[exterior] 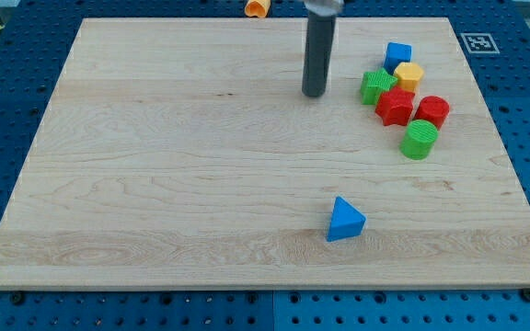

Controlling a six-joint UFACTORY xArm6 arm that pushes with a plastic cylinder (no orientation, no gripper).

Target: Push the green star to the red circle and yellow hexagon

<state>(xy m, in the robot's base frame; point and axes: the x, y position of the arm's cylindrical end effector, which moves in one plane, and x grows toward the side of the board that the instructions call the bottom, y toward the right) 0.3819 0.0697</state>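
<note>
The green star (374, 86) lies at the view's upper right in a tight cluster. The yellow hexagon (409, 76) is just right of it, almost touching. The red circle (432, 111) sits further right and lower. A red star (395, 107) lies between the green star and the red circle. My tip (314, 93) rests on the board a short way left of the green star, apart from it.
A blue cube (397, 56) stands above the yellow hexagon. A green circle (420, 140) lies below the red circle. A blue triangle (345, 221) lies alone at the lower middle. An orange piece (257, 8) sits off the board's (155, 165) top edge.
</note>
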